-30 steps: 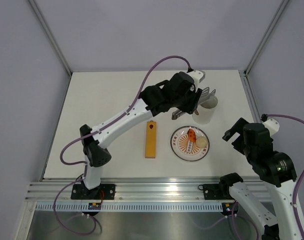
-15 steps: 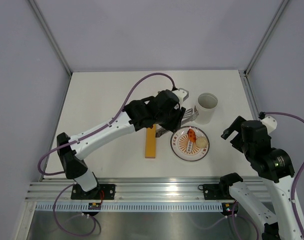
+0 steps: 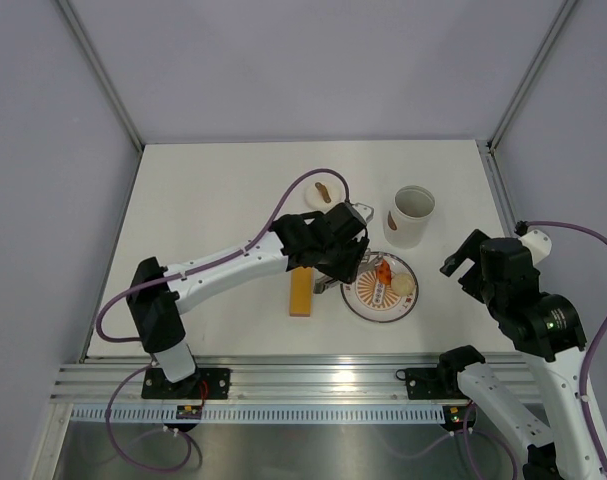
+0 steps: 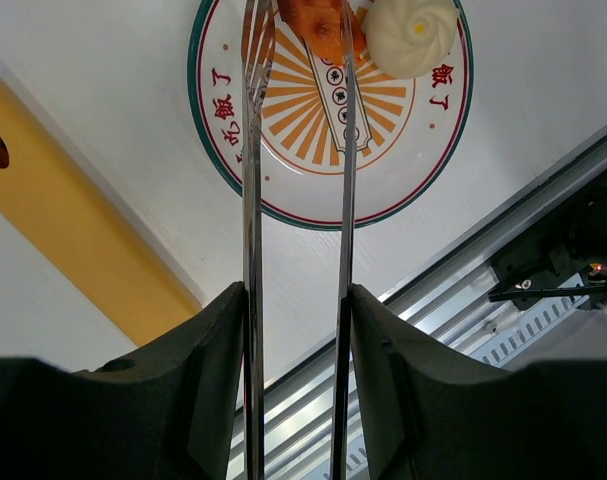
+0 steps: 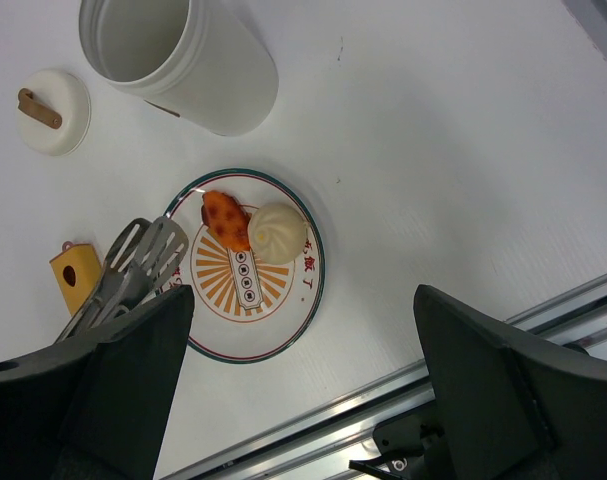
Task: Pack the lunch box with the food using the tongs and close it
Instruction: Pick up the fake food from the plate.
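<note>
Half-closed on the tongs (image 4: 250, 180), the left gripper (image 4: 297, 300) hovered by the orange-red piece (image 4: 318, 22), likely soft, best pinched mid-body; the right gripper (image 5: 301, 330) gaped empty.

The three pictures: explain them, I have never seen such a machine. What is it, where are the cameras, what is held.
Two robot arms are bolted at a table's near edge. One camera looks down from above; one rides each wrist. The left gripper clamps metal tongs, tips over a patterned plate holding an orange-red piece and a pale bun. Beyond stand an open white tub and a round lid; an orange bar lies left of the plate. The right gripper is open, empty.
</note>
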`<act>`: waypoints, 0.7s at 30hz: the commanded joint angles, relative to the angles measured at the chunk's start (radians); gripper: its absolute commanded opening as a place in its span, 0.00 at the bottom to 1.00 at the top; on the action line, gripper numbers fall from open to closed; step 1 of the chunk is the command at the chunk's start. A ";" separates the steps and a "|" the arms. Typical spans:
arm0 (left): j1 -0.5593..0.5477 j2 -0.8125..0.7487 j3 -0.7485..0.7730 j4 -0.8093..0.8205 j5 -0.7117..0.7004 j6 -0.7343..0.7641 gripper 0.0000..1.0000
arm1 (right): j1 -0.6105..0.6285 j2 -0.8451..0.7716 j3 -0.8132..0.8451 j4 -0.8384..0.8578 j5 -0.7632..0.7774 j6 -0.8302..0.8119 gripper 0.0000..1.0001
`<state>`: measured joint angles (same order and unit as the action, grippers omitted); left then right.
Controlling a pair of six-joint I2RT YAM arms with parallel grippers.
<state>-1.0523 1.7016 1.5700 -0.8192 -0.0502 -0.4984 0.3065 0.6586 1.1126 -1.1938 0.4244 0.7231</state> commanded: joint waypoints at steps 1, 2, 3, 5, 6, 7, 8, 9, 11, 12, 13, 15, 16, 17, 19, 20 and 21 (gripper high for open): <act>0.006 0.023 0.018 0.052 0.042 -0.081 0.47 | 0.002 -0.010 0.009 0.008 0.004 0.010 0.99; 0.009 0.024 0.010 0.072 0.044 -0.103 0.47 | 0.003 -0.014 0.009 0.007 0.004 0.012 0.99; 0.012 0.024 0.001 0.081 0.079 -0.117 0.47 | 0.002 -0.017 0.009 0.003 0.004 0.012 1.00; 0.015 0.027 -0.014 0.092 0.081 -0.144 0.47 | 0.002 -0.019 0.010 0.005 0.005 0.012 0.99; 0.018 0.027 -0.022 0.103 0.105 -0.173 0.48 | 0.002 -0.019 0.012 0.002 0.007 0.012 0.99; 0.026 0.024 -0.048 0.138 0.125 -0.190 0.48 | 0.002 -0.017 0.013 0.003 0.005 0.012 0.99; 0.041 0.018 -0.060 0.152 0.147 -0.216 0.48 | 0.003 -0.019 0.013 0.003 0.005 0.012 1.00; 0.049 0.017 -0.070 0.164 0.176 -0.227 0.48 | 0.002 -0.019 0.015 0.006 0.002 0.012 0.99; 0.070 0.015 -0.093 0.187 0.200 -0.244 0.52 | 0.002 -0.017 0.016 0.005 0.002 0.009 1.00; 0.075 0.013 -0.099 0.195 0.214 -0.264 0.52 | 0.002 -0.019 0.016 0.003 0.002 0.009 0.99; 0.080 0.013 -0.106 0.204 0.229 -0.273 0.53 | 0.003 -0.020 0.015 0.003 0.004 0.007 1.00; 0.090 0.013 -0.137 0.245 0.262 -0.308 0.53 | 0.002 -0.027 0.013 0.000 0.005 0.009 0.99; 0.092 0.013 -0.148 0.274 0.271 -0.321 0.53 | 0.002 -0.028 0.015 -0.001 0.005 0.012 0.99; 0.095 0.013 -0.156 0.282 0.276 -0.328 0.53 | 0.003 -0.028 0.015 -0.003 0.005 0.013 1.00; 0.095 0.027 -0.156 0.285 0.283 -0.335 0.53 | 0.002 -0.030 0.018 -0.004 0.005 0.013 0.99; 0.095 0.032 -0.156 0.287 0.286 -0.336 0.53 | 0.003 -0.031 0.018 -0.006 0.008 0.013 0.99; 0.095 0.035 -0.156 0.295 0.294 -0.339 0.53 | 0.002 -0.033 0.016 -0.007 0.010 0.013 1.00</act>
<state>-0.9546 1.7386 1.4113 -0.6228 0.1791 -0.7971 0.3065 0.6338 1.1126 -1.1961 0.4248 0.7231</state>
